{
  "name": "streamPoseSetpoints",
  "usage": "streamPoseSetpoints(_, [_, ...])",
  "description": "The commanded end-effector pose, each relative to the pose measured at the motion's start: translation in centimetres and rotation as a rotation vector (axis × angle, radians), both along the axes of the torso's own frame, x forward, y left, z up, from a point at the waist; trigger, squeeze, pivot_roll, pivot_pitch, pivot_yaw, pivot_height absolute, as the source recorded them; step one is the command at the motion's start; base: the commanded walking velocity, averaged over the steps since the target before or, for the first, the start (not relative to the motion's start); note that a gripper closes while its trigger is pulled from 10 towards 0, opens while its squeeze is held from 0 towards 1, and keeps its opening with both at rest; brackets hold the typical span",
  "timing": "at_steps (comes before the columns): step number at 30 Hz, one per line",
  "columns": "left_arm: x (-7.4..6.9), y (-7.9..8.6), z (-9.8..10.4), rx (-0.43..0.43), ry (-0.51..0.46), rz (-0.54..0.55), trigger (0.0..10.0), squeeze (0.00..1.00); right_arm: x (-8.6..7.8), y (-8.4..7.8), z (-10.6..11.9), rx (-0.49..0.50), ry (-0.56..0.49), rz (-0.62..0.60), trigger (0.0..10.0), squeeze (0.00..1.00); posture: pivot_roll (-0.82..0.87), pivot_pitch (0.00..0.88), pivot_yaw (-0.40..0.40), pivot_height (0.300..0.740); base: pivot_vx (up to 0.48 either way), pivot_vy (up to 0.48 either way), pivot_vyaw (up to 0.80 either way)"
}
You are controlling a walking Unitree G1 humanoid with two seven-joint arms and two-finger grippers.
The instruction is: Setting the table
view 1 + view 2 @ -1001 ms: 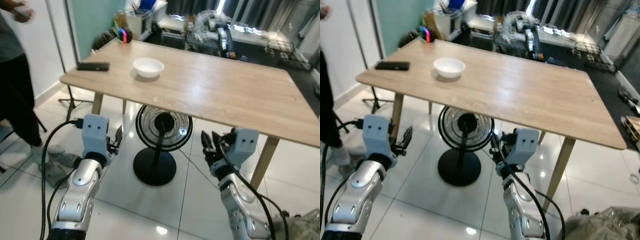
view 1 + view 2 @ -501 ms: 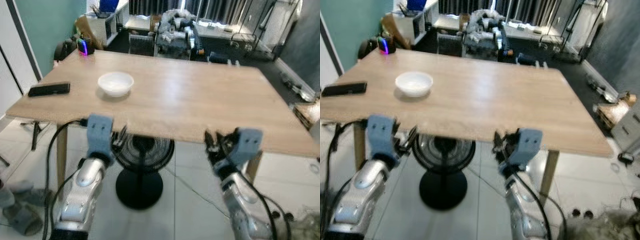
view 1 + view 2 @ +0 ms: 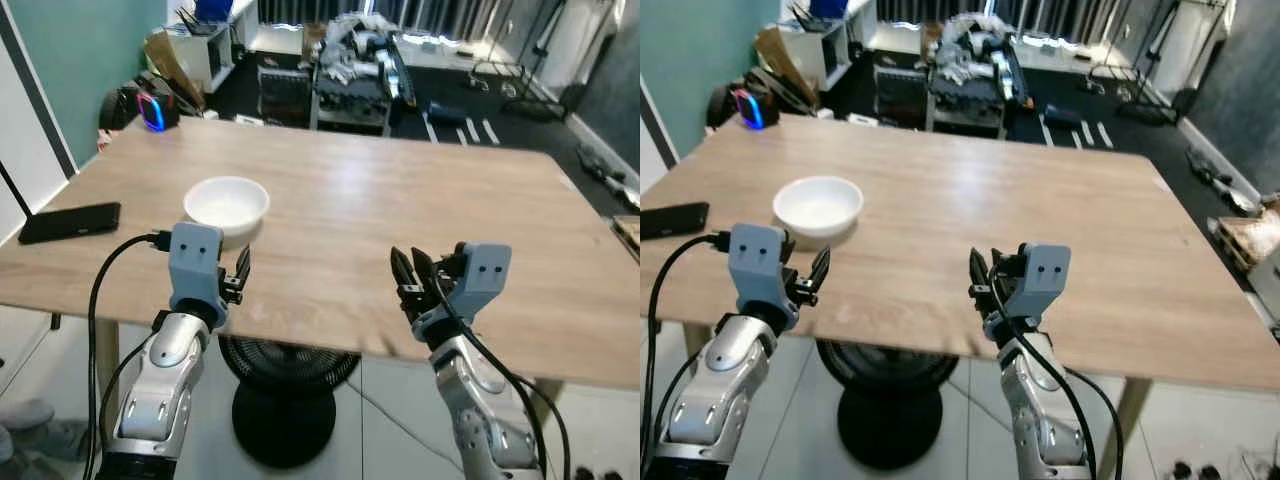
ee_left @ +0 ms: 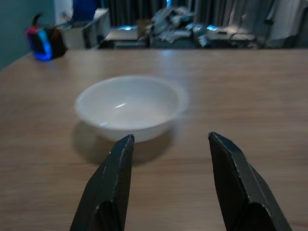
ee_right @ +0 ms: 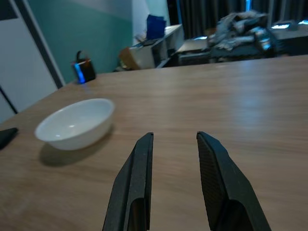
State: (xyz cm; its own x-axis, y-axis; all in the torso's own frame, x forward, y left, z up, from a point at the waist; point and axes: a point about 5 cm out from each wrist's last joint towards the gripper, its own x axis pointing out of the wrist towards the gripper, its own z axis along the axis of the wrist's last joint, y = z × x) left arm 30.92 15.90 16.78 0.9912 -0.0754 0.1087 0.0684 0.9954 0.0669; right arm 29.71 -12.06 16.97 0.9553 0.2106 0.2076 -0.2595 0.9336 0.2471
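A white bowl [image 3: 227, 204] sits empty on the wooden table [image 3: 400, 220], left of centre. My left gripper [image 3: 240, 272] hovers over the table's near edge, just in front of the bowl [image 4: 131, 107], its fingers [image 4: 110, 183] open and empty. My right gripper [image 3: 412, 277] is raised above the near edge at the middle, also open with nothing between its fingers [image 5: 136, 183]; the bowl [image 5: 76, 123] lies off to its left.
A black phone [image 3: 70, 221] lies near the table's left edge. A small speaker with glowing lights [image 3: 150, 108] stands at the far left corner. A black floor fan [image 3: 290, 400] stands under the table. Cluttered shelves and gear [image 3: 350, 60] line the floor behind the table.
The camera has risen and come closer to the table. Both grippers have moved forward to just above the table's near edge.
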Motion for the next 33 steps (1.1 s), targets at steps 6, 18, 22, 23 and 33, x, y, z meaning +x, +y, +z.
streamPoseSetpoints(6, [-0.2, 1.2, 0.5, 0.021, -0.012, 0.036, 10.0, 0.16, 0.4, 0.3, 0.1, -0.006, 0.010, 0.024, 10.0, 0.00, -0.03, 0.000, -0.009, 0.740, 0.480, 0.000, 0.00])
streamPoseSetpoints(18, [-0.1, 2.0, 0.6, 0.044, 0.047, -0.028, 10.0, 0.00, 0.6, 0.2, 0.1, -0.011, 0.014, 0.012, 10.0, 0.00, -0.03, 0.000, -0.009, 0.740, 0.185, 0.000, 0.00])
streamPoseSetpoints(22, [0.6, 3.2, 0.8, 0.046, 0.068, 0.018, 10.0, 0.00, 0.7, 0.0, 0.3, -0.015, 0.010, 0.001, 10.0, 0.00, -0.03, 0.000, -0.003, 0.740, 0.000, 0.000, 0.00])
streamPoseSetpoints(23, [1.0, 4.1, 0.9, 0.046, 0.079, 0.076, 10.0, 0.00, 0.8, -0.2, 0.4, -0.016, 0.006, -0.009, 10.0, 0.00, -0.04, 0.000, -0.001, 0.740, 0.000, 0.000, 0.00])
streamPoseSetpoints(33, [2.3, 7.0, 0.8, -0.159, 0.210, 0.138, 10.0, 0.00, 0.7, -1.0, 0.5, -0.025, 0.002, -0.038, 10.0, 0.00, -0.04, 0.000, -0.005, 0.740, 0.000, 0.000, 0.00])
